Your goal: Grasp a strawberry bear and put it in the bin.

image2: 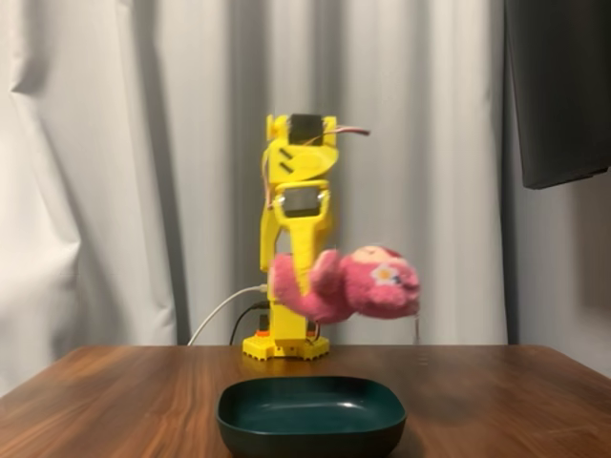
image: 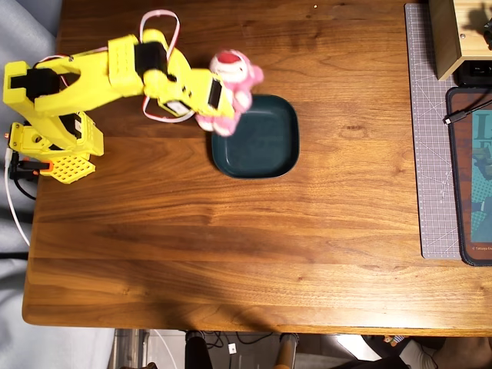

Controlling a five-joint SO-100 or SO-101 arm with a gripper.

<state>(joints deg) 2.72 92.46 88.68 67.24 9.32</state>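
Observation:
The pink strawberry bear (image: pixel 231 84) (image2: pixel 358 284) hangs in the air, lying sideways, with my yellow gripper (image: pixel 219 96) (image2: pixel 304 284) shut on its body. In the overhead view it hovers over the upper-left corner of the dark teal bin (image: pixel 265 142). From the fixed view the bear is well above the bin (image2: pixel 310 425), its head pointing right. The fingertips are mostly buried in the plush.
The arm's base (image: pixel 54 142) stands at the left edge of the wooden table (image: pixel 231 246). A grey cutting mat (image: pixel 430 138), a wooden box (image: pixel 453 34) and a dark pad (image: pixel 473 177) lie along the right side. White curtains hang behind the arm in the fixed view.

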